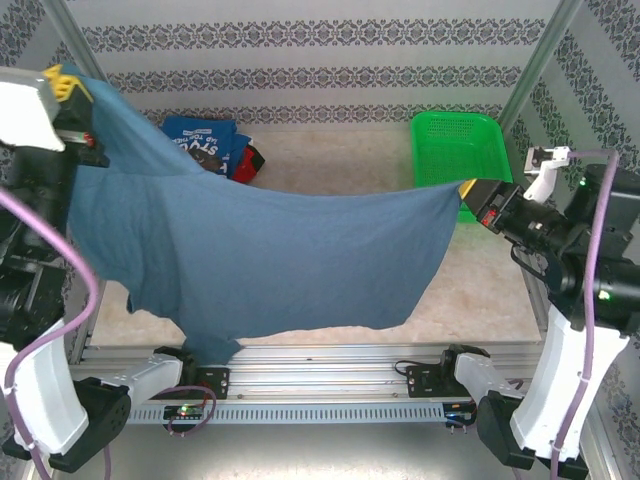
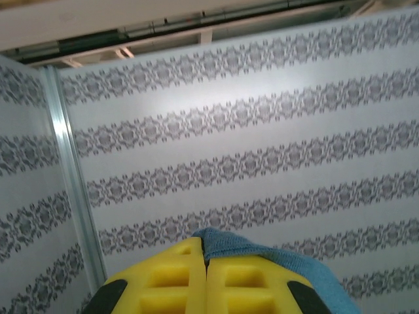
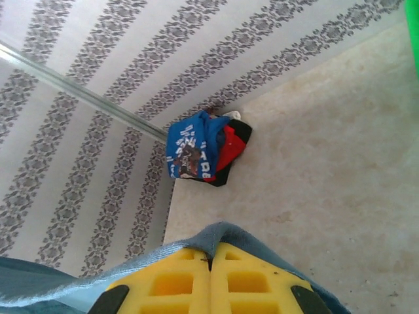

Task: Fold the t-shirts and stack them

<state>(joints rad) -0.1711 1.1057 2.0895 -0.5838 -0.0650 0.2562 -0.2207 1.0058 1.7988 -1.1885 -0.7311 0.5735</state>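
- Pads of the left gripper (image 2: 205, 243): yellow faces pressed flat together, clenched on a corner of the slate-blue t-shirt (image 1: 280, 250). A tuft of cloth pokes out past the tips and spills down one side.
- Pads of the right gripper (image 3: 211, 250): likewise clamped tight on the opposite edge of the same shirt. The blue hem rides over the tips and trails off to both sides.
- Shirt hangs spread between the two sets of fingers, lifted off the table (image 1: 480, 290). Left end sits higher than the right and the top edge sags mid-span. A tail of cloth droops lowest, below and inboard of the left fingers.
- Pile of other t-shirts (image 3: 200, 150): bright blue with white lettering on top, red and black beneath. It lies by the back wall, well below both sets of fingertips.
- Green basket (image 1: 455, 150): on the table just behind the right fingers.
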